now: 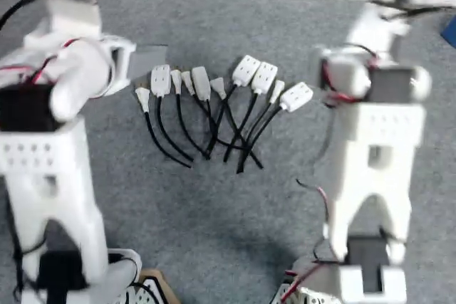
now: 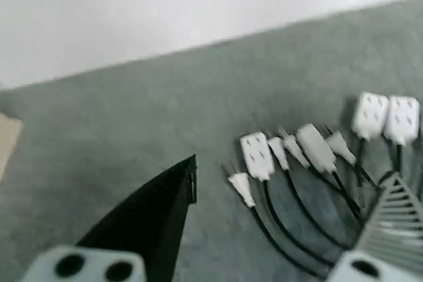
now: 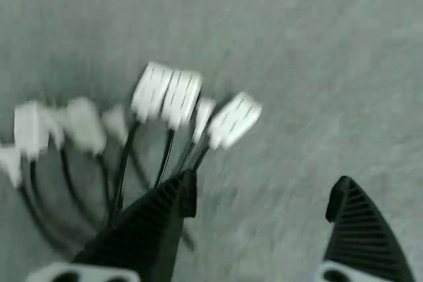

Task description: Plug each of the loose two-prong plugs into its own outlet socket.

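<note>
Several white two-prong plugs and outlet sockets on black cords lie fanned out on the grey carpet. The outermost plug lies beside a socket. Two sockets lie side by side, then a small plug and another socket. My left gripper hangs open over the carpet, short of the outermost plug and its neighbouring socket. My right gripper is open too, near the end socket and the paired sockets. Neither holds anything.
The two white arm bases stand on either side of the cords. A pale wall borders the carpet at the back. Bare carpet lies in front of the cords, between the bases.
</note>
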{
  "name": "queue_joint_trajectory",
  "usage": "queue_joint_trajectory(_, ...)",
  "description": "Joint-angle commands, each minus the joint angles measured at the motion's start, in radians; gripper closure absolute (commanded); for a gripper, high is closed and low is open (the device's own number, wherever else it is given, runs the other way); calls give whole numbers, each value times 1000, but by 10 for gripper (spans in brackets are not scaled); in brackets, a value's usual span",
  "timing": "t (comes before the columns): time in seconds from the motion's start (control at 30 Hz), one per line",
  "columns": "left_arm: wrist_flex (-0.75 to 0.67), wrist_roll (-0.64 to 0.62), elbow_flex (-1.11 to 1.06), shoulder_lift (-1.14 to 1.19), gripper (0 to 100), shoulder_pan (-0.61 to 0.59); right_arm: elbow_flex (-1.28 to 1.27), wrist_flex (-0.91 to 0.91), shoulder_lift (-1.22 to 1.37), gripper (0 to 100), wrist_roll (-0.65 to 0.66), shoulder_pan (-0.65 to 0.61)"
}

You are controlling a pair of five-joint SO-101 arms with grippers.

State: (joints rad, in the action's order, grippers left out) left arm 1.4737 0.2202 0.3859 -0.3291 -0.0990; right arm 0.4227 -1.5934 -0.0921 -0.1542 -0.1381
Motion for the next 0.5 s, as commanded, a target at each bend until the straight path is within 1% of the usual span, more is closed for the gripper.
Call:
queue_joint_trajectory(0.0,233,-9,219,124,599,79,133,-176,68,683,3,-124)
queue_joint_trajectory(0.07,313,-9,260,110,600,84,157,-171,18,685,54,-127)
queue_joint_trajectory(0.13,310,-9,260,42,600,38,157,-171,-76,700,55,-84)
queue_joint_trajectory(0.2,310,-9,223,-31,622,10,156,-170,-159,792,63,-58)
queue_joint_trajectory(0.23,310,-9,186,-71,668,16,153,-168,-193,866,63,-54)
queue_joint_trajectory(0.3,308,-9,107,-142,838,44,128,-165,-231,998,63,-56)
queue_joint_trajectory(0.33,307,-8,74,-171,941,54,114,-165,-242,988,63,-56)
queue_joint_trajectory(0.37,293,-2,41,-196,1000,62,104,-165,-246,954,63,-56)
queue_joint_trajectory(0.4,272,14,8,-214,974,68,94,-165,-246,924,63,-54)
queue_joint_trajectory(0.47,244,29,-18,-237,882,65,76,-157,-246,870,66,-51)
